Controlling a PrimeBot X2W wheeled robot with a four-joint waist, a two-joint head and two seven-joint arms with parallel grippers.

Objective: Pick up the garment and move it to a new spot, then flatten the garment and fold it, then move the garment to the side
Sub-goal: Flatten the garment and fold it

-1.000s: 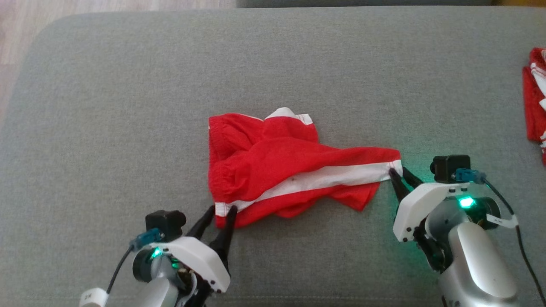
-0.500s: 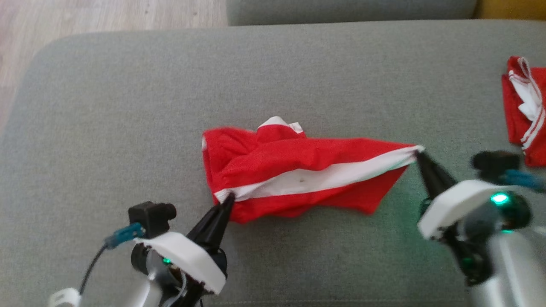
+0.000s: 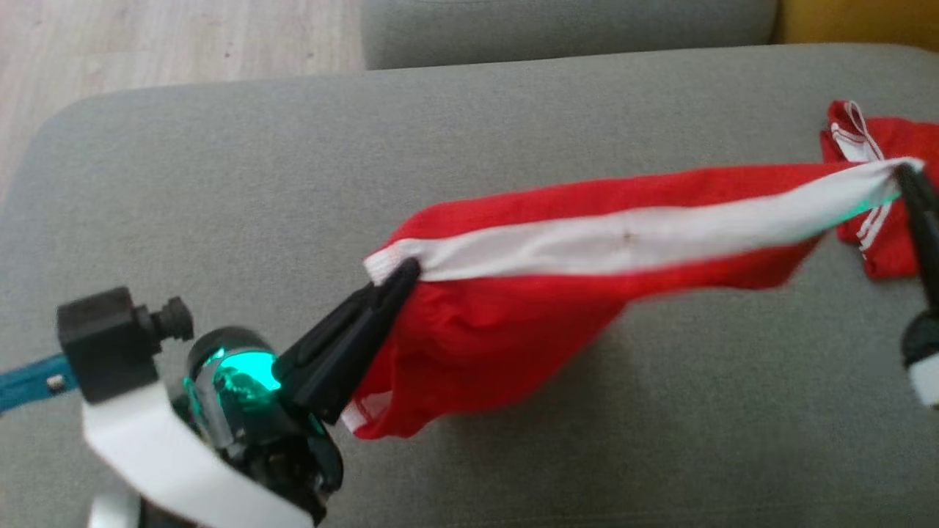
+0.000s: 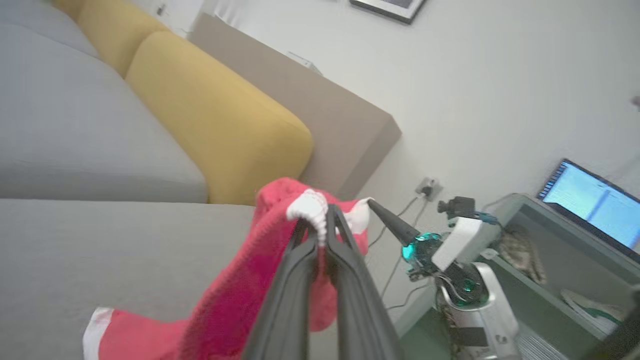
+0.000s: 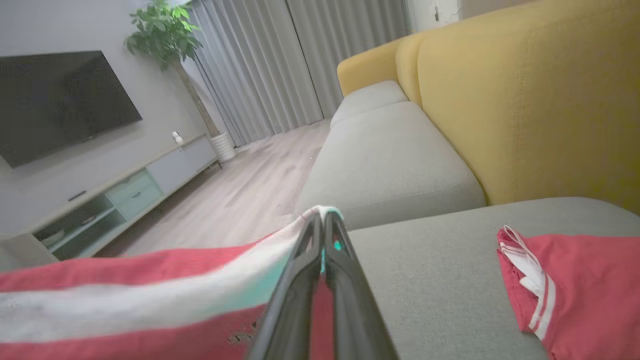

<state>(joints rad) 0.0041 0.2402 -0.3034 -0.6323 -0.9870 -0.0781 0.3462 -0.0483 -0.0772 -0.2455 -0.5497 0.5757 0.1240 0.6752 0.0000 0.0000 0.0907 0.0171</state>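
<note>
place: shorts [image 3: 513, 330] stretched above the cushion [image 3: 220, 183] | grip: left gripper [image 3: 405, 271] and right gripper [image 3: 905, 173] both closed on its two ends | risk: more pulling may slip the cloth from one thin pinch

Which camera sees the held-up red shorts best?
The head view: the red shorts hang stretched from the left end effector to the right end effector. The left wrist view gives a bunched corner, the right wrist view one striped end.
</note>
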